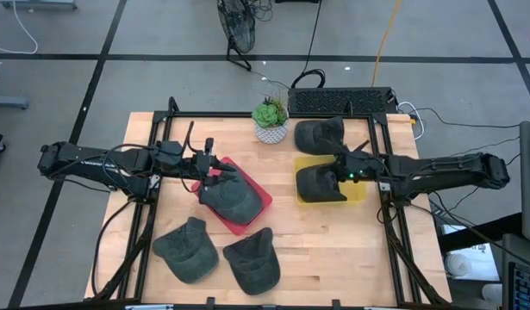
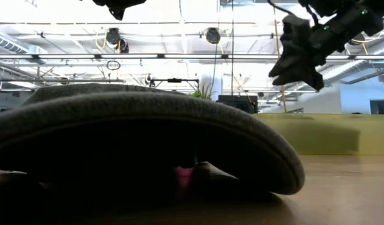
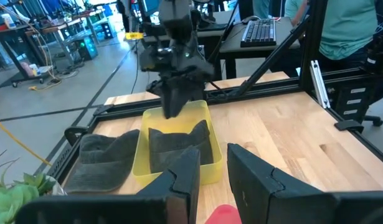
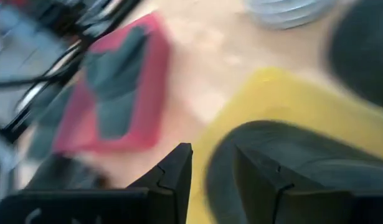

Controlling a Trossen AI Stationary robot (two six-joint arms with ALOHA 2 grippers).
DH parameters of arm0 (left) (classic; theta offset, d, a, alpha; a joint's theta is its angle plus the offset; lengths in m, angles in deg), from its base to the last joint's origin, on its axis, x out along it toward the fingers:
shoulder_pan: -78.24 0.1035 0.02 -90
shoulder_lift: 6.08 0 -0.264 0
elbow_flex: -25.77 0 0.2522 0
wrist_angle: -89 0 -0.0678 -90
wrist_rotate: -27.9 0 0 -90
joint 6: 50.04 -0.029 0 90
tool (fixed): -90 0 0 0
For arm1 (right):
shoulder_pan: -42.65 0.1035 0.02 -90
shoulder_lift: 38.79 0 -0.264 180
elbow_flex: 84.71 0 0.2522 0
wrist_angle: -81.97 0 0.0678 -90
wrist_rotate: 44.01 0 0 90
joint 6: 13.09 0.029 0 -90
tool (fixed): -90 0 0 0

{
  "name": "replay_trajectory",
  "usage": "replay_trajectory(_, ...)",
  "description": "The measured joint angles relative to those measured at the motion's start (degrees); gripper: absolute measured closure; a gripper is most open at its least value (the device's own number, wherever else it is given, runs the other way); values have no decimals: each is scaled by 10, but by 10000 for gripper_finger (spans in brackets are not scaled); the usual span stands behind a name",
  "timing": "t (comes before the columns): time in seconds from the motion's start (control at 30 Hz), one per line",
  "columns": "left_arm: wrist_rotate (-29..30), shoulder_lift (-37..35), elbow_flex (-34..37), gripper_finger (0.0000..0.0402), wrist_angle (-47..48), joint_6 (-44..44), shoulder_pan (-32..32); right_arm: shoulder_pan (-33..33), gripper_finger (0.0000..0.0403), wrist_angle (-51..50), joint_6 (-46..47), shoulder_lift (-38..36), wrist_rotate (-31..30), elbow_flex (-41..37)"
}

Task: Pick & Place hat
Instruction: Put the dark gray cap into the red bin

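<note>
A dark grey hat (image 1: 319, 183) lies in the yellow tray (image 1: 355, 195) at the table's right, crown up; it also shows in the left wrist view (image 3: 179, 148). My right gripper (image 1: 340, 169) hangs open just above it, clear of it (image 3: 172, 107), with nothing between its fingers (image 4: 213, 171). A second hat (image 1: 227, 197) lies in the red tray (image 1: 258, 207) left of centre. My left gripper (image 1: 215, 165) stands open over that tray's far edge, also with nothing between its fingers (image 3: 213, 177).
Another hat (image 1: 321, 133) lies on the table beyond the yellow tray, and two more (image 1: 187, 250) (image 1: 252, 260) lie near the front edge. A potted plant (image 1: 271, 119) stands at the far middle. A keyboard (image 1: 338, 102) sits behind the table. A black frame (image 1: 392, 224) runs round the table.
</note>
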Motion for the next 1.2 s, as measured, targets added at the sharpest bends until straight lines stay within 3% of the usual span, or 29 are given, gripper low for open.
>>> replay_trajectory(0.13,0,0,0,314,0,0,0,42,309,33,-44,7,51,0)
replay_trajectory(0.47,-1,-5,0,314,1,46,-1,158,312,168,-193,44,19,0)
replay_trajectory(0.6,-1,-10,1,314,3,66,-5,157,312,186,-245,52,7,0)
replay_trajectory(0.73,1,-10,1,314,5,66,-11,143,312,190,-293,55,-83,0)
replay_trajectory(0.83,1,-10,1,314,5,69,-12,122,312,211,-336,56,-115,0)
replay_trajectory(1.03,1,-10,1,314,5,125,-16,95,312,257,-393,67,-108,0)
replay_trajectory(1.2,3,-10,1,314,24,165,-41,100,312,258,-414,107,-49,0)
